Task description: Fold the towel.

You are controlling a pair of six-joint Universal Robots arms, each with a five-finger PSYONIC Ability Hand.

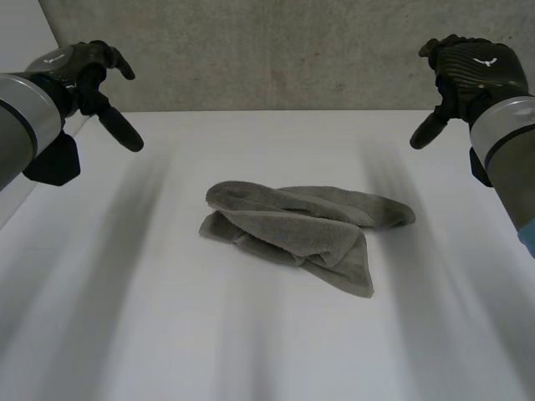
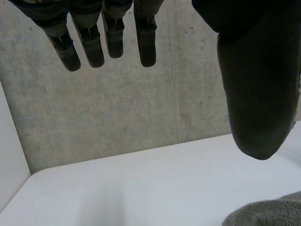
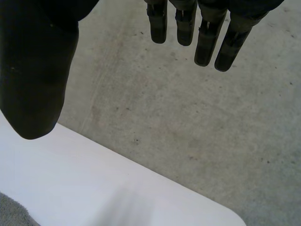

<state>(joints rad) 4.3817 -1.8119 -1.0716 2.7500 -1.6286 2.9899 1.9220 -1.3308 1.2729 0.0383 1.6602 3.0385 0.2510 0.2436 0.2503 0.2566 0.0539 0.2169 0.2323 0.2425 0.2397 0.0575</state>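
The white table (image 1: 267, 351) before me is smooth and matte. Its far edge meets a rough grey concrete wall (image 1: 276, 58), mottled and flecked with small dark specks. At the far left a paler white panel (image 1: 18, 29) stands beside the concrete. My table's far corners are rounded. The light is soft and even.

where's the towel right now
In the head view the grey towel lies bunched near the middle of the white table, between the left hand and the right hand, which hover apart from it.
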